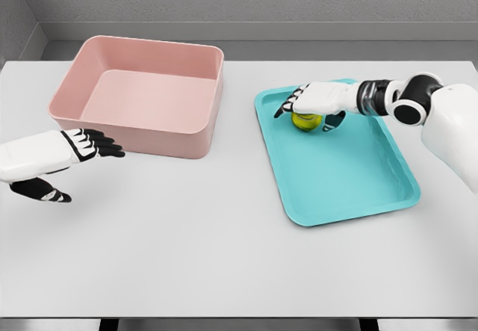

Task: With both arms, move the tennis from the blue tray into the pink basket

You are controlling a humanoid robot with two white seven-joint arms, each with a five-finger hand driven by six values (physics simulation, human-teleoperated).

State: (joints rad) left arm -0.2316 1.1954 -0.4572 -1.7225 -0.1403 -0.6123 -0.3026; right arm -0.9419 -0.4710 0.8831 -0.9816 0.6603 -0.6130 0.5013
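Item 1: bench (pixel 224 256), pale grey-white top, fills most of the view; grey wall behind. No brand, label or writing legible on anything here.

Item 2: pink basket (pixel 190 133), rectangular, deep-walled, open top, sits on the bench at upper left. Interior looks bare. No markings.

Item 3: blue tray (pixel 351 189), teal, shallow w/ raised rim, rounded corners, lies on the bench right of centre, turned slightly askew. Well apart from the basket; a strip of bench shows between them. No markings.

Item 4: tennis ball (pixel 305 121), yellow-green, inside the tray near its far-left corner. Only lower part visible, the rest covered from above by the right hand. Can't read any print on it.

Item 5: right robot hand (pixel 311 101), white shell w/ black fingertips, arm entering from the right edge, forearm roughly level, black wrist joint visible. Palm faces down over the ball; fingers point left and droop over its far side, thumb curls down on the near-right side. Fingers not yet closed round the ball, ball still at tray level as far as I can tell.

Item 6: left robot hand (pixel 82 148), arm entering from the left edge, low over the bench, just beside the basket's near-left corner, not touching it. Fingers extended straight toward the right, thumb hanging apart below; released, holding nothing.
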